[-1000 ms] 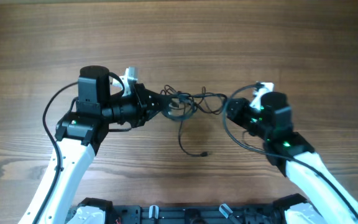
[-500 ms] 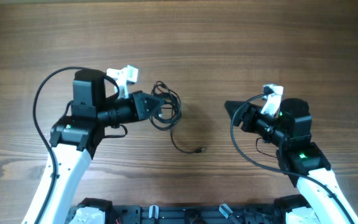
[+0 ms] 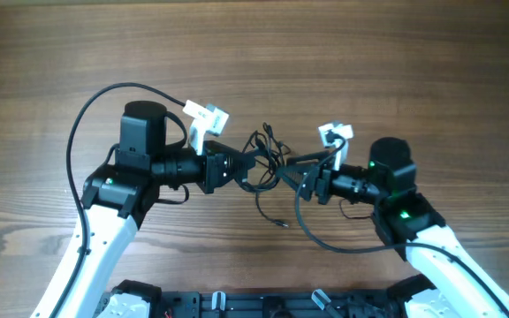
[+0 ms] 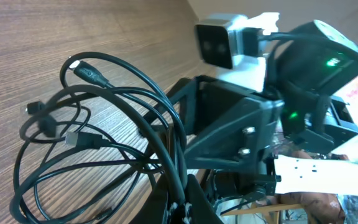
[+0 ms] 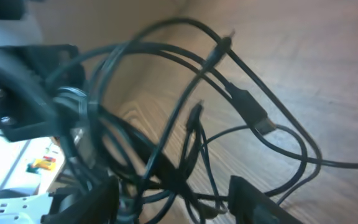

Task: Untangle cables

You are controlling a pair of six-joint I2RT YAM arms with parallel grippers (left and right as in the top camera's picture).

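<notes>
The cables (image 3: 268, 157) are a loose knot of thin, glossy black cords, looping over one another in wide, uneven rings. They sit over the middle of the table (image 3: 369, 53), strung between the two claws, and one loose end (image 3: 280, 223) trails toward the near edge and finishes in a small plug. In the left wrist view a slim barrel plug (image 4: 89, 73) and a flat, silver-tipped connector (image 4: 79, 140) show among the loops.

How many separate cords there are cannot be told, because the strands cross and hide each other, and the right wrist view is blurred. The left claw (image 3: 237, 166) is clamped on a bunch of strands, its fingertips cut off at the bottom of its own camera's frame. The right claw (image 3: 310, 184) has its fingers apart, and cords pass between them without being pinched. The table is matte brown wood with a long, straight grain.
</notes>
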